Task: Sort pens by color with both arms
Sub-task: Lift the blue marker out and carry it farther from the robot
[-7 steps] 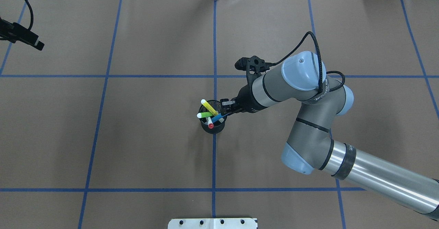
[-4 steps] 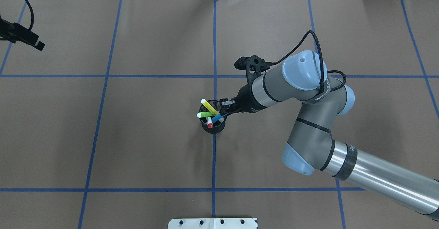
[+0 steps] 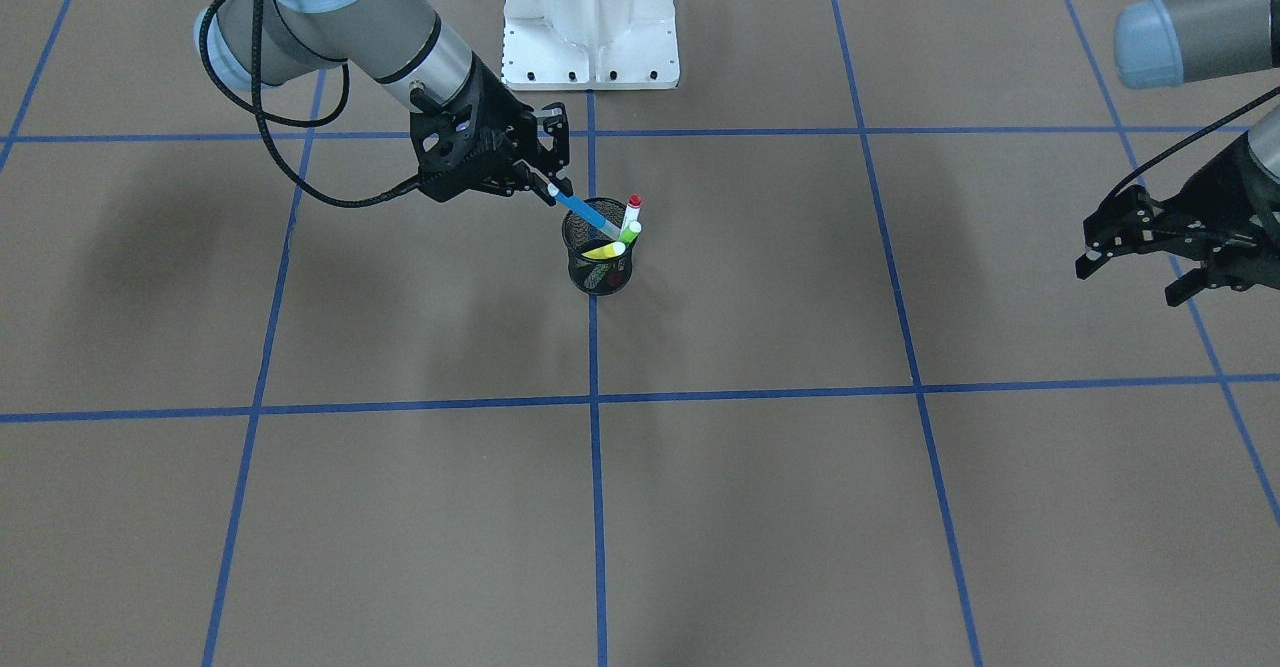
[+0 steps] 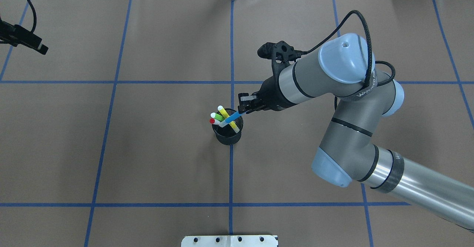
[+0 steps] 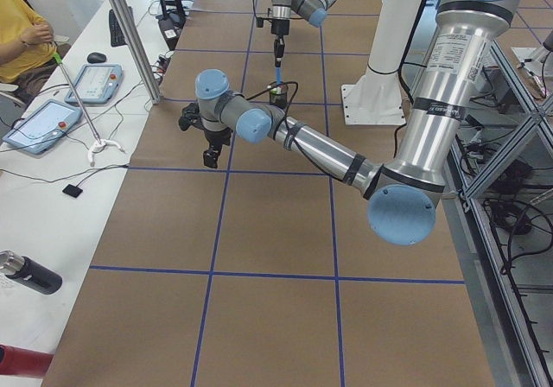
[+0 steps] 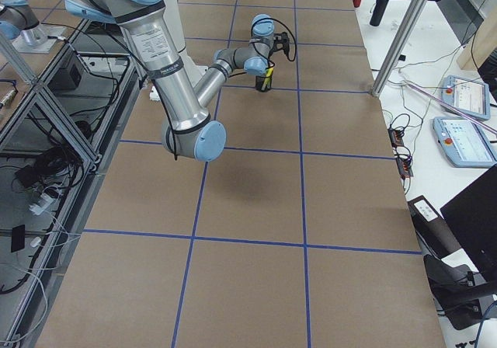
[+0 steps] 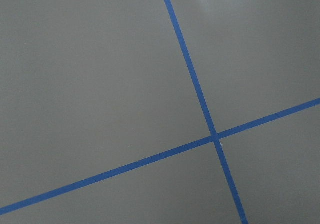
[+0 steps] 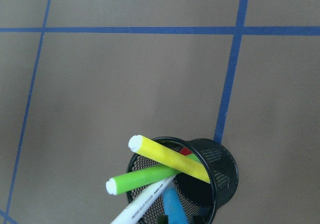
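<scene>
Over the mesh cup point(image 4: 226, 139), the right gripper point(image 4: 242, 108) clasps the slanted blue pen's point(image 4: 231, 119) top end.

The right arm's black two-finger gripper point(image 4: 242, 108) has lifted and pulled back from the black mesh cup point(image 4: 226, 138). It has drawn the slim blue marker pen point(image 4: 231, 118) partly out, slanting down from its fingertips. The white-bodied red-capped pen point(image 4: 213, 121) has swung to the cup side away from the gripper, beside the green pen point(image 4: 216, 116).
</scene>
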Robot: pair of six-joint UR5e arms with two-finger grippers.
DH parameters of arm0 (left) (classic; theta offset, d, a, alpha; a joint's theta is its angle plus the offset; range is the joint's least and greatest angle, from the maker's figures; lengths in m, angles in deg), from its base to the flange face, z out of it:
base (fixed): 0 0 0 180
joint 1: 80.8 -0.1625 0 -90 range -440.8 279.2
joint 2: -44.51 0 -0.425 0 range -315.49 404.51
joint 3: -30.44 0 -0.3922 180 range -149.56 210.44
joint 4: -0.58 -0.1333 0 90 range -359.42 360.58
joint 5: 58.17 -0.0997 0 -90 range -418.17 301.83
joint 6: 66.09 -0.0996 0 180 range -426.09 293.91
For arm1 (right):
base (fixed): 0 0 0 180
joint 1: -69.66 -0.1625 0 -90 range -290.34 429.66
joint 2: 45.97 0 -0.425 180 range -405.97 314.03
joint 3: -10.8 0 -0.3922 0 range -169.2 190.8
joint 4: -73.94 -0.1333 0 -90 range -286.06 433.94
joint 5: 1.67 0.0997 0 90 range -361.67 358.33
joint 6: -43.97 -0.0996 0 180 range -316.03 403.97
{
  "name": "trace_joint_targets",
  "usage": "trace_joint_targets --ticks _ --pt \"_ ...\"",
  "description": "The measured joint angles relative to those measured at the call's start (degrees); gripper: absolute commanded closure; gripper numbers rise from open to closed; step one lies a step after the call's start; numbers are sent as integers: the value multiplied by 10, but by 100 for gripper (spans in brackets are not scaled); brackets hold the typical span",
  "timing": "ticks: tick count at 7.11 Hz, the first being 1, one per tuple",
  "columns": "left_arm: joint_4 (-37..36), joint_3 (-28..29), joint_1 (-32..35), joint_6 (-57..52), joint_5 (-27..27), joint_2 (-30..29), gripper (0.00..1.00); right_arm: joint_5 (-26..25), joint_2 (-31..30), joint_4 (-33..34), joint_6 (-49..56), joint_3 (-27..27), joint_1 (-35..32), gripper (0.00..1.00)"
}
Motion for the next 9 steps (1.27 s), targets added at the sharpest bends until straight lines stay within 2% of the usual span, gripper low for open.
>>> trace_joint_targets --ticks 2,4,7,9 --pt "0 0 0 0 0 0 0 8 2 64 1 -44 -19 100" --pt "0 0 0 0 0 -1 0 -9 6 91 -1 -59 -30 100" --pt "0 0 -1 0 0 0 0 -118 12 95 -3 -32 -32 100" --pt "0 1 -1 0 0 0 0 -231 46 94 -20 33 -31 100"
